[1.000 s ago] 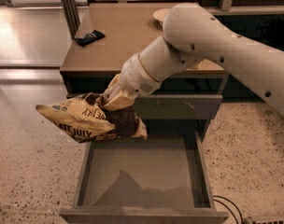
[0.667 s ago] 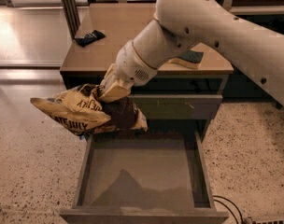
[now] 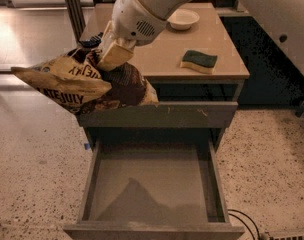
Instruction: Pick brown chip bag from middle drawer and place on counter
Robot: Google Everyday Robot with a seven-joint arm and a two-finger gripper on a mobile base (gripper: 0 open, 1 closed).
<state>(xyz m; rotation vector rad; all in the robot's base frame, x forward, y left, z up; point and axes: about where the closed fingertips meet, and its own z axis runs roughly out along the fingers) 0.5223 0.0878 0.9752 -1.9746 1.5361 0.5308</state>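
Note:
The brown chip bag, cream and dark brown with "LATE JULY" lettering, hangs in the air at the left front corner of the counter, above the cabinet's left side. My gripper is shut on the bag's top, with the white arm reaching in from the upper right. The middle drawer stands pulled open below, its flat bottom bare. The bag covers part of the counter's left edge.
A green-and-yellow sponge lies on the counter's right side and a white bowl at the back. A dark object sits at the counter's left, partly behind the bag. A scratched grey drawer front is above the open drawer. A cable lies on the speckled floor.
The gripper has lifted the bag from just above the drawer up to counter height. The arm now crosses the top of the view.

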